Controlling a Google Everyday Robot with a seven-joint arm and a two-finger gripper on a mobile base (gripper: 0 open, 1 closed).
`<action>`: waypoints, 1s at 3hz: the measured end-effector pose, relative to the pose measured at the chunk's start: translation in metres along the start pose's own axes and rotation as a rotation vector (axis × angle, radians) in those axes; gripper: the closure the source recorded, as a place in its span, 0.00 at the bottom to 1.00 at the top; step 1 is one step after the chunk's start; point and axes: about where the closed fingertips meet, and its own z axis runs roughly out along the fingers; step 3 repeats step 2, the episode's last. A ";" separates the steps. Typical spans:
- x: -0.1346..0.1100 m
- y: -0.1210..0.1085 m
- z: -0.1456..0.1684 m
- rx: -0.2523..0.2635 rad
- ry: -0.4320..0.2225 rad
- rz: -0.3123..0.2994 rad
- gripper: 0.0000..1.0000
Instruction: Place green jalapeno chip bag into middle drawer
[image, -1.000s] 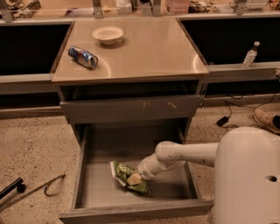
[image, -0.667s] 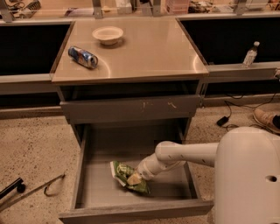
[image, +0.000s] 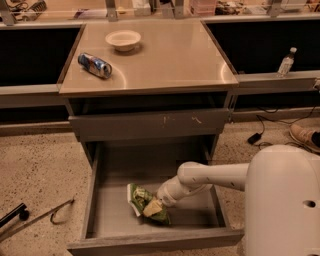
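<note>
Green jalapeno chip bag (image: 139, 196) in middle drawer (image: 91, 201), hand (image: 156, 204) touching it

High camera looks down, near, onto gripper (image: 153, 207) inside middle drawer (image: 91, 200).

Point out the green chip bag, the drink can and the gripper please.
green jalapeno chip bag (image: 139, 196): camera view, its green upper-left panel.
drink can (image: 95, 65): camera view, middle of its side.
gripper (image: 157, 202): camera view, its tip against the bag, over the middle drawer (image: 110, 212) floor.
</note>
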 end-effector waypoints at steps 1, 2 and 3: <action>0.000 0.000 0.000 0.000 0.000 0.000 0.00; 0.000 0.000 0.000 0.000 0.000 0.000 0.00; 0.000 0.000 0.000 0.000 0.000 0.000 0.00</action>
